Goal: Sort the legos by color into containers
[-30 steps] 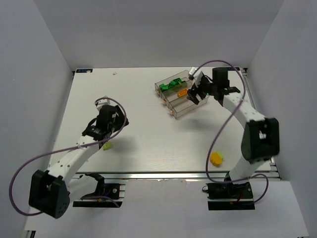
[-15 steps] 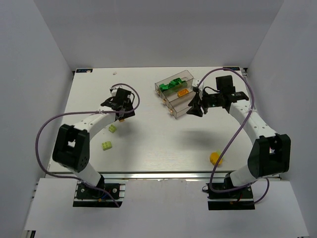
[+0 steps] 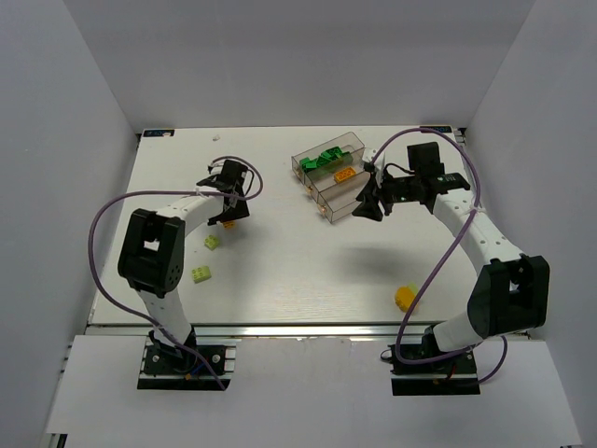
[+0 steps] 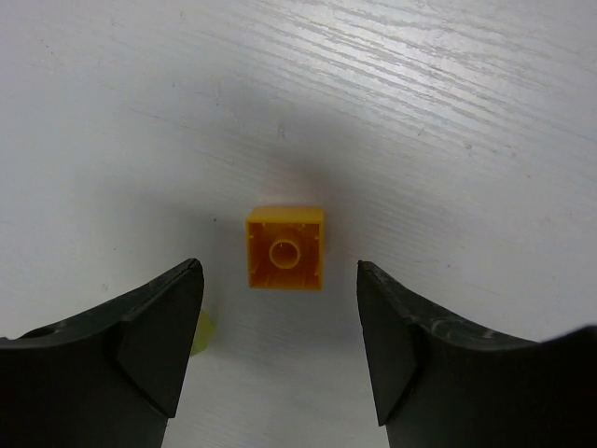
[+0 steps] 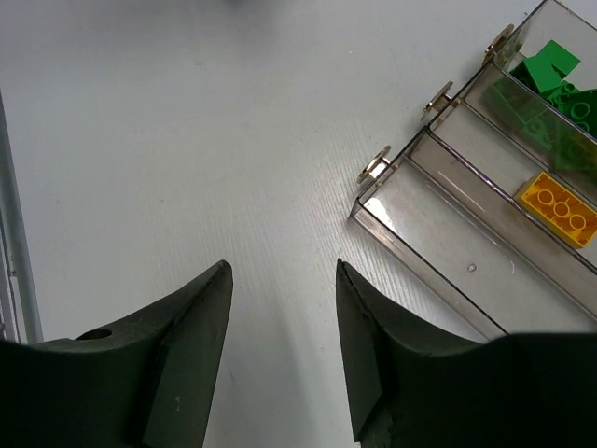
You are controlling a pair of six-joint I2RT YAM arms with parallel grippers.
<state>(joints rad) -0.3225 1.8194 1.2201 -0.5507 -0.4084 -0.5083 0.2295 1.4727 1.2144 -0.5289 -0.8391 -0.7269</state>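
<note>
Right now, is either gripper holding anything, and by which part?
Nothing is held. The left gripper hangs open over an orange brick; the right gripper is open, empty.

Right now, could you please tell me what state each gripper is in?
Left gripper: open, empty, poised over an upturned orange lego, not touching it.
Right gripper: open, empty, near the tray.

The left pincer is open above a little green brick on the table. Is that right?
Not quite. The brick under the open left pincer is orange, not green. It does lie on the table. The left wrist view shows this.
</note>
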